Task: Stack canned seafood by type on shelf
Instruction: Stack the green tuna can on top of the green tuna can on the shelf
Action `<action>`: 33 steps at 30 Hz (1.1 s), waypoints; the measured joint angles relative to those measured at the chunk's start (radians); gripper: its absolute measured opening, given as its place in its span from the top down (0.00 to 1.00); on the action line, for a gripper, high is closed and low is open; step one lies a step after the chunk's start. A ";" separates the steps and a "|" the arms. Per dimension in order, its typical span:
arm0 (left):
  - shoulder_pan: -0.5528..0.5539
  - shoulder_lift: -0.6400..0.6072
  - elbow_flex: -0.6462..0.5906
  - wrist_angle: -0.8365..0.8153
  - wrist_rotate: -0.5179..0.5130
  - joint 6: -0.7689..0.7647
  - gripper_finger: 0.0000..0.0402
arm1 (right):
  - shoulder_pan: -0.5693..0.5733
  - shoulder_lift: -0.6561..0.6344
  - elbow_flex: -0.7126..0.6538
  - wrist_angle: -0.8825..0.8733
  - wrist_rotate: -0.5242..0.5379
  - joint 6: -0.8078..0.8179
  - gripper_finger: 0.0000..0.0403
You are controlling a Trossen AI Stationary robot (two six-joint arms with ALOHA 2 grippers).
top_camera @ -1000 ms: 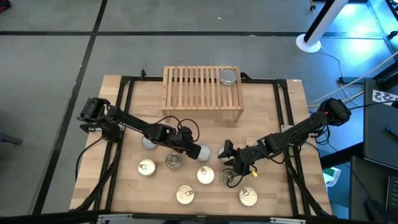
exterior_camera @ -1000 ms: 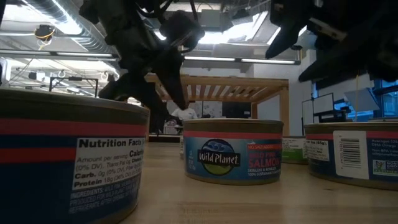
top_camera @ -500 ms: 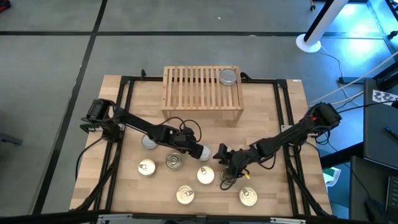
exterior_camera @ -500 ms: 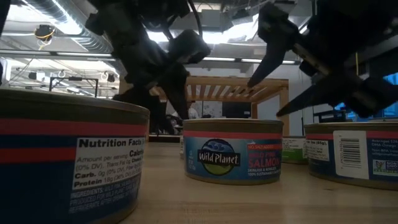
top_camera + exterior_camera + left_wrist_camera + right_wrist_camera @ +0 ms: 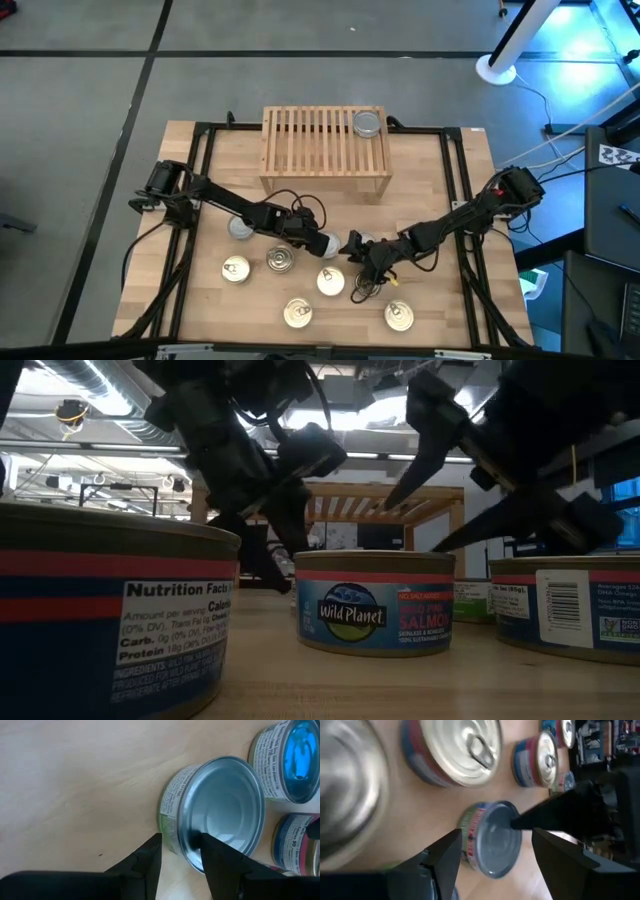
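A silver-lidded can of seafood (image 5: 329, 244) stands on the table's middle. My left gripper (image 5: 181, 840) is open and straddles that can's near rim (image 5: 175, 837), one finger beside the wall and one over the lid. My right gripper (image 5: 496, 832) is open wide, close to the can's right side and facing it, with nothing between its fingers. Another silver can (image 5: 367, 124) stands on the slatted top of the light-wood shelf (image 5: 315, 150). A third silver can (image 5: 240, 229) and several gold-lidded cans (image 5: 281, 261) stand on the table. My left gripper comes slanting down from the table's left. One finger (image 5: 150, 857) stands outside the silver can's wall and the other (image 5: 215, 855) lies over its lid. I cannot tell whether either finger touches the can, which stands flat on the table.
Gold-lidded cans (image 5: 330, 282) (image 5: 399, 316) crowd the near half of the table, with a silver-lidded one (image 5: 368, 285) right under my right arm. A blurred silver can (image 5: 345, 785) lies close beside my right gripper. Black frame rails (image 5: 455, 190) run along the table's sides.
Both grippers have sunk toward the table. My left gripper has come down at the silver can's rim, moving slightly toward the table's right. My right gripper has gone toward the table's left, nearer that can, and has rolled. No can has moved.
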 joint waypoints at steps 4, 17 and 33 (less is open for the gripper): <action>0.000 0.000 0.000 -0.001 0.003 0.018 0.79 | -0.039 0.000 0.000 -0.005 -0.013 0.000 0.40; 0.000 -0.001 0.001 -0.001 0.012 0.036 0.99 | -0.082 0.000 0.000 -0.007 -0.087 0.002 0.40; 0.019 0.002 -0.001 0.024 0.024 0.028 1.00 | -0.081 0.000 0.000 -0.008 -0.122 0.001 0.40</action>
